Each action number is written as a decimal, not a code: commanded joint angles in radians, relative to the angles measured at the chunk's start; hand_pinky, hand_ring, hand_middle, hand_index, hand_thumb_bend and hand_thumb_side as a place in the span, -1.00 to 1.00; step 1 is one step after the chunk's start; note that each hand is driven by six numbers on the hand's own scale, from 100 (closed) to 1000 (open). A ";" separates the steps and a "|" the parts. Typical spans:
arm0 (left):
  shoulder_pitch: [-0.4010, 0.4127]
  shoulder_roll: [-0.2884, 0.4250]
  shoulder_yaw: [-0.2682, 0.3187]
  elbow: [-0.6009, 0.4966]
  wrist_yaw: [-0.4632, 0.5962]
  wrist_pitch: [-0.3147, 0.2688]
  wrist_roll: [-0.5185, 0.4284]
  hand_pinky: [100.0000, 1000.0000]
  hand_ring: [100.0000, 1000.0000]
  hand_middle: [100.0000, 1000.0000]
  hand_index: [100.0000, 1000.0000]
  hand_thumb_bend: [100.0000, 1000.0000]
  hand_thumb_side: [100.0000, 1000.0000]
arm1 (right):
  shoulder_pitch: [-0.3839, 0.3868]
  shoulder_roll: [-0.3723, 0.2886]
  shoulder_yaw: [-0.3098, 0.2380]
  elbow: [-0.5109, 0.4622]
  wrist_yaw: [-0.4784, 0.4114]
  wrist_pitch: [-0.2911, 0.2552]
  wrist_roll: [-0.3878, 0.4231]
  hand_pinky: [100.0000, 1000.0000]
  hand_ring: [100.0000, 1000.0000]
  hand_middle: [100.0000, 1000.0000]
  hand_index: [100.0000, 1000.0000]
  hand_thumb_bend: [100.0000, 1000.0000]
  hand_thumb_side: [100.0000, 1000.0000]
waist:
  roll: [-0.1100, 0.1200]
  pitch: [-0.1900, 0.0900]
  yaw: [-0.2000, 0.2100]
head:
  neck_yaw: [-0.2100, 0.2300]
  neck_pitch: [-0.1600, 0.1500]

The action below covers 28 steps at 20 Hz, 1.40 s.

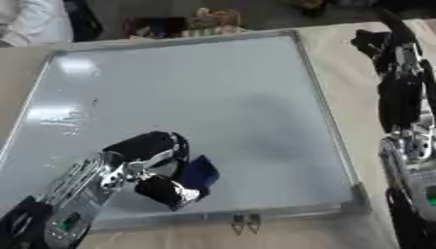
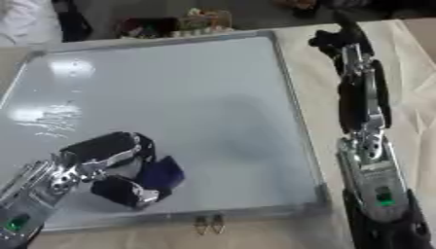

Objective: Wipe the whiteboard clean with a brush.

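Left eye view: whiteboard (image 1: 196,107) lies flat on the tabletop (image 1: 340,53), filling most of the frame, silver frame all round, slightly askew. Left arm enters from lower left corner, forearm angled up and to the right; left hand (image 1: 153,168) sits over the lower left part of the board, fingers and thumb curled round a dark blue brush (image 1: 200,172), so it's grasping the brush. Brush pokes out toward frame centre, at or just above the board surface; contact can't be confirmed. Faint marks (image 1: 94,102) near the board's left side, plus light glare in the upper left. Two small metal clips (image 1: 245,222) at the board's bottom edge. Right eye view: right arm runs up the right side of the frame, off the board, over bare tabletop. Right hand (image 2: 334,38) is in the upper right, just beside the board's top right corner; dark shape only, can't tell if fingers are released or clenched. Clutter (image 2: 170,22) along the top edge beyond the board.
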 commanded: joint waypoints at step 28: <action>0.020 -0.026 -0.006 0.093 -0.070 -0.047 0.059 0.18 0.02 -0.40 -0.37 -0.59 -0.18 | 0.001 -0.013 -0.008 -0.011 -0.007 -0.005 0.003 0.72 0.68 0.10 0.85 -1.00 1.00 | 0.002 -0.013 -0.001 | 0.008 0.003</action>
